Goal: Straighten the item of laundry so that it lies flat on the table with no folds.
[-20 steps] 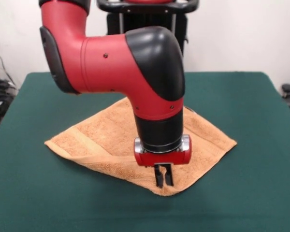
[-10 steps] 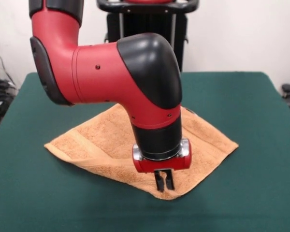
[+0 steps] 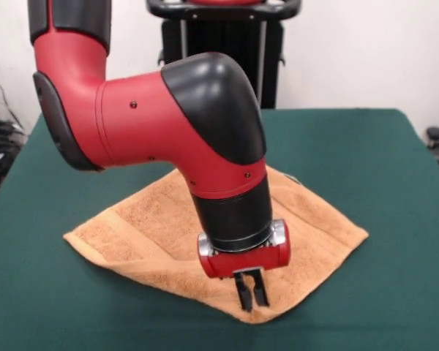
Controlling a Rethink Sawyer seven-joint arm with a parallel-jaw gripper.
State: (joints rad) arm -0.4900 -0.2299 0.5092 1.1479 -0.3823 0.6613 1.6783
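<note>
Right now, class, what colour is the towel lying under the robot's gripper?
Orange-tan, with woven border bands: the towel, seen best in the front view.

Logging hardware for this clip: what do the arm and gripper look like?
The arm is glossy red with rounded black joint covers and small dark screw dots on its shell. Its last link is a black cylinder ending in a silver ring and a red wrist block. The gripper below has two short, thin black fingers. No cables or lettering show on the arm.
</note>
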